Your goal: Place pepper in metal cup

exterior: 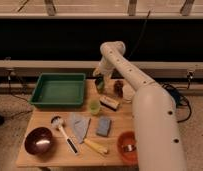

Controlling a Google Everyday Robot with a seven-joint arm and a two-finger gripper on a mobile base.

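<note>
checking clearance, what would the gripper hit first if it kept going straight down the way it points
Probably the metal cup: the gripper hangs just above it at the table's far edge, pointing down. Depth is unclear from this view.

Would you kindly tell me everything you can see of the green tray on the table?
The green tray is a rectangular bin with raised, outward-sloping walls and a flat floor, looking like matte plastic in a dark green. It sits level at the back left corner of the wooden table, its long side along the table's rear edge. Nothing can be seen inside it. Nothing appears to touch it but the table; the end effector hangs to its right, near the table's back edge, apart from the tray.
</note>
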